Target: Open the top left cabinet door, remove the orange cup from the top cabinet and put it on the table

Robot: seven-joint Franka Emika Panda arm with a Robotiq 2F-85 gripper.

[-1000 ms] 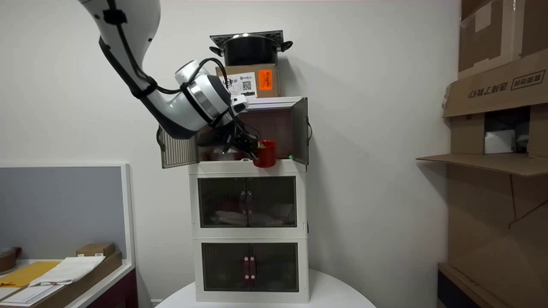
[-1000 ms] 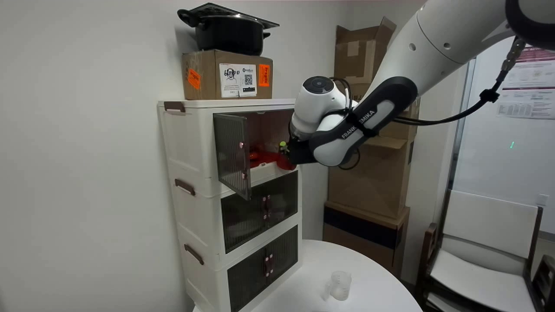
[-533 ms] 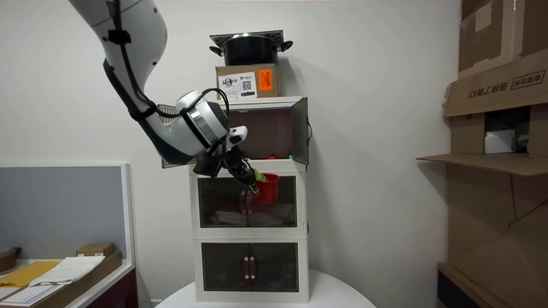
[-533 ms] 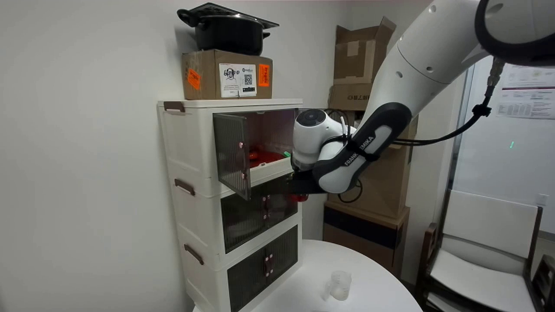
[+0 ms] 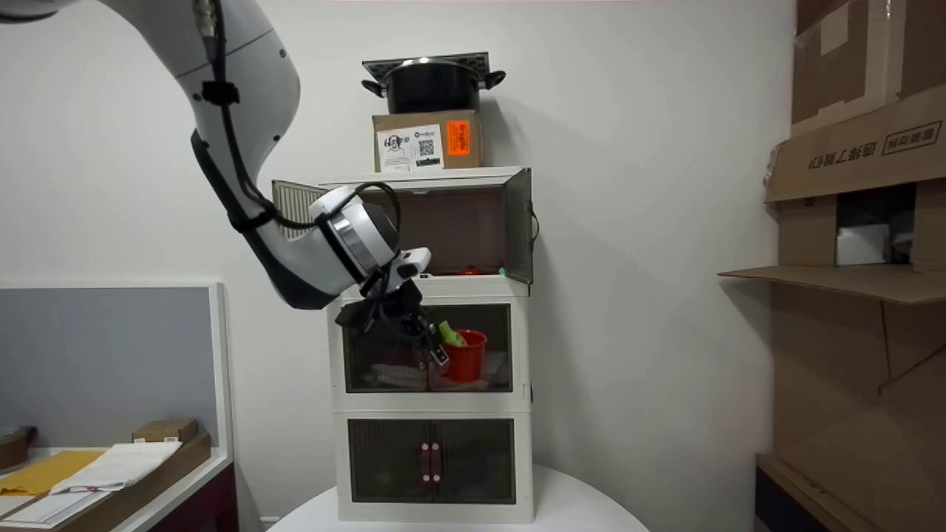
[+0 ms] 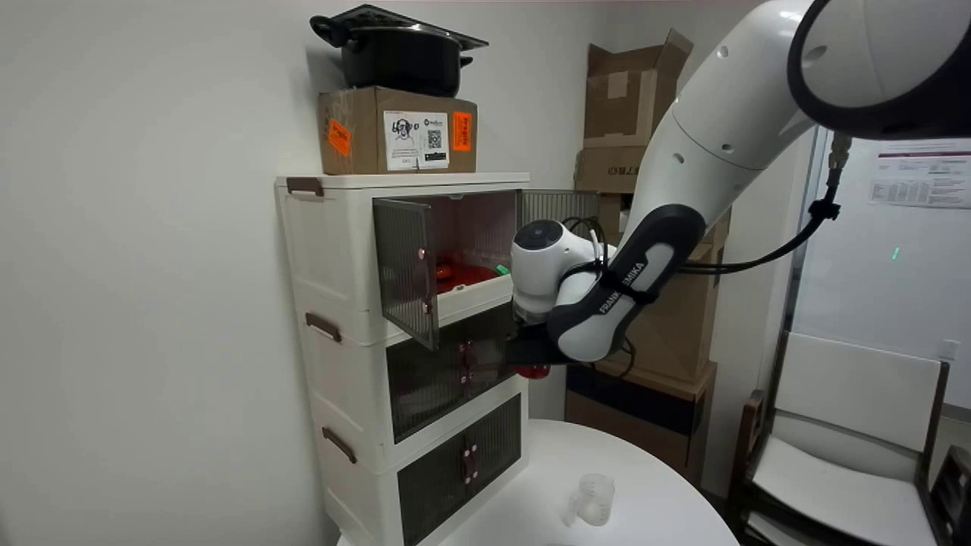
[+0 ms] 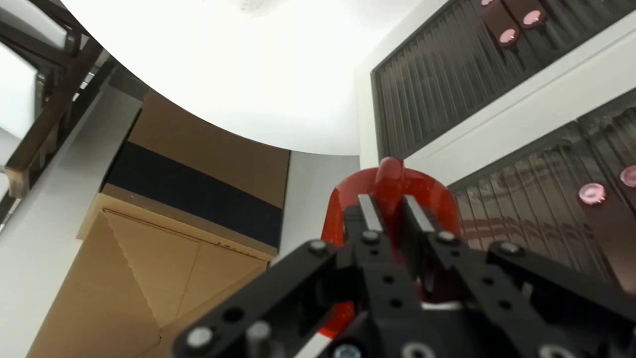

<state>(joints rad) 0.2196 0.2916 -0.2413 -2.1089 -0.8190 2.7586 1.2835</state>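
The arm [image 6: 705, 136] that says "FRANK" and "EMIKA" has its gripper [image 7: 393, 214] squeezed on the handle [image 7: 390, 182] of the red mug [image 5: 465, 360], in front of the middle cabinet's right door [image 5: 498, 330], higher than the white table [image 6: 652, 493].

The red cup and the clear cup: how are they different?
Colour: the red cup is bright red; the clear cup is colourless and see-through.
Place: the red cup hangs in the air, its handle gripped by the pincer; the clear cup stands on the table.
Rim: a green item shows at the red cup's rim, none at the clear cup's.
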